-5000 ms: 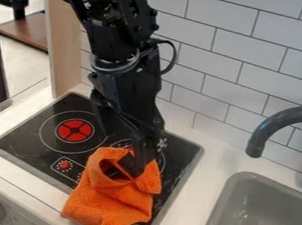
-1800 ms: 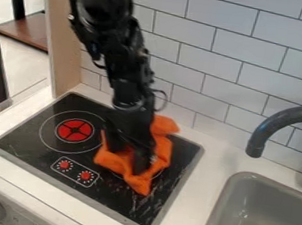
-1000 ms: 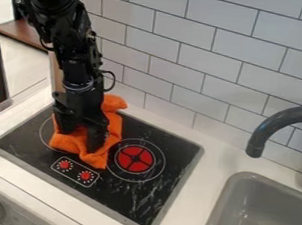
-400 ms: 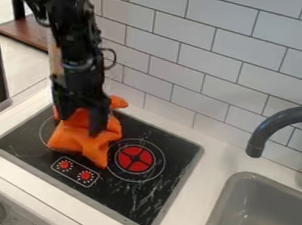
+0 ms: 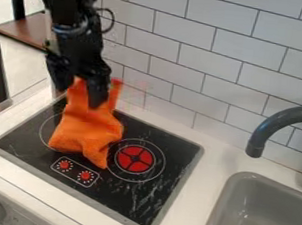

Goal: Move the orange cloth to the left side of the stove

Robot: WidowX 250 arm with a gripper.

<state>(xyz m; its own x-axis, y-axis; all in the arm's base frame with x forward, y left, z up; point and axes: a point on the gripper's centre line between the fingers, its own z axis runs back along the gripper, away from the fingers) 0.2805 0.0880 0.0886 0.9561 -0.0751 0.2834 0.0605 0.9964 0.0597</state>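
Orange fabric cloth [image 5: 88, 128] on left side of black glass-topped stove [image 5: 149, 197], top drawn up at black gripper [image 5: 80, 95], grasping or released, can't tell; lower folds down, presumably for placement.

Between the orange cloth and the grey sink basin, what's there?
In the camera view, going from cloth to basin: the stove's round red burner, black glass stovetop, its grey rim, then white counter.

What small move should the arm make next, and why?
Probably lower the hand slightly so the orange cloth can settle: its upper end stands raised at the hand, while its lower end rests on the stove's left side.
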